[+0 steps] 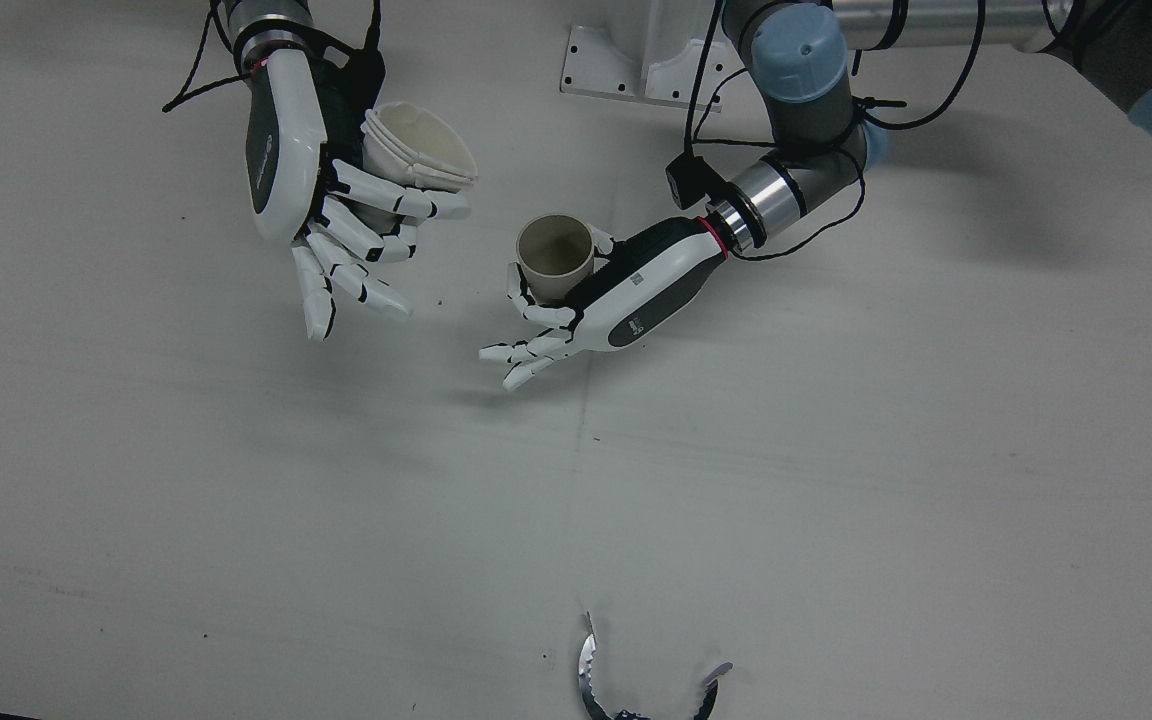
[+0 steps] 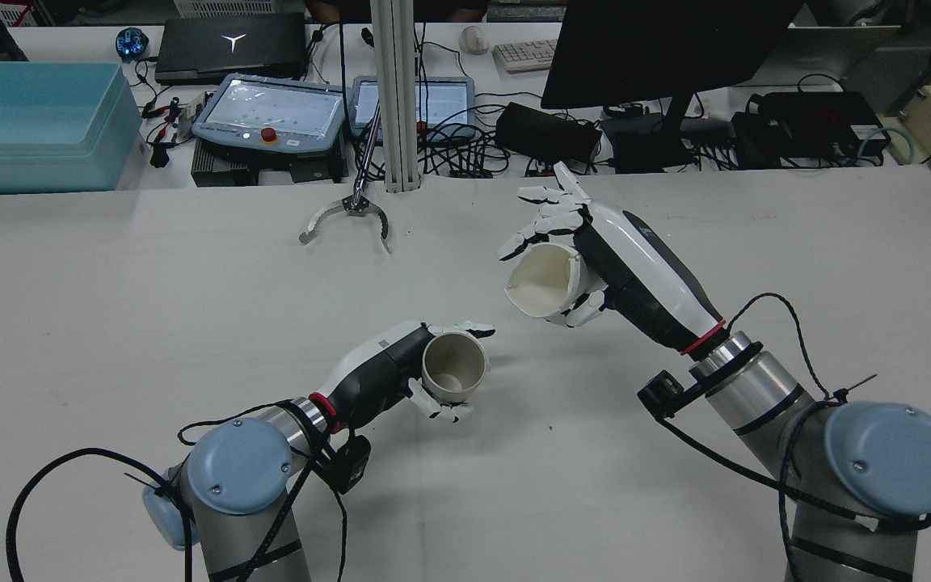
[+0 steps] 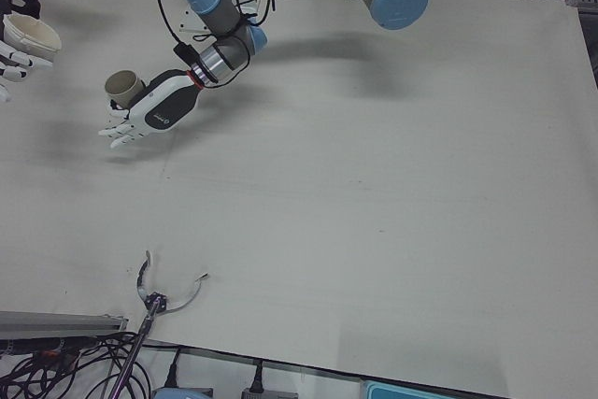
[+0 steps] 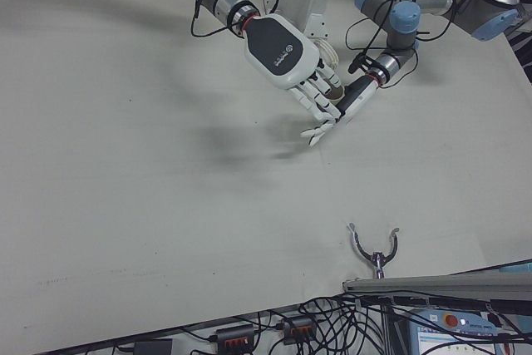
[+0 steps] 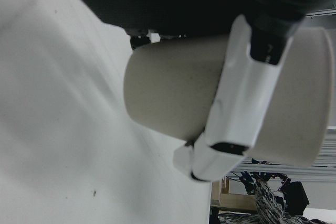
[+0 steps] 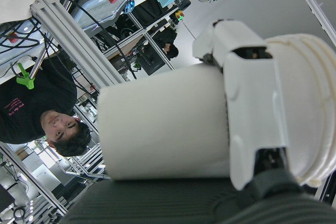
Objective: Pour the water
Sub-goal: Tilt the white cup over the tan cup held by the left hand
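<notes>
My left hand (image 1: 636, 290) is shut on a beige cup (image 1: 556, 255) and holds it roughly upright near the table's middle, with its mouth open upward. It also shows in the rear view (image 2: 385, 372) with the beige cup (image 2: 453, 368). My right hand (image 1: 286, 150) is shut on a white cup (image 1: 421, 145), raised above the table and tilted, with its mouth toward the beige cup. In the rear view the white cup (image 2: 542, 279) hangs up and to the right of the beige one, a gap apart. I cannot see any liquid.
A metal claw-shaped tool (image 1: 636, 685) lies at the table's operator-side edge, also seen in the rear view (image 2: 348, 214). Beyond that edge are a blue bin (image 2: 29, 121), teach pendants (image 2: 271, 109), a monitor (image 2: 667, 48) and cables.
</notes>
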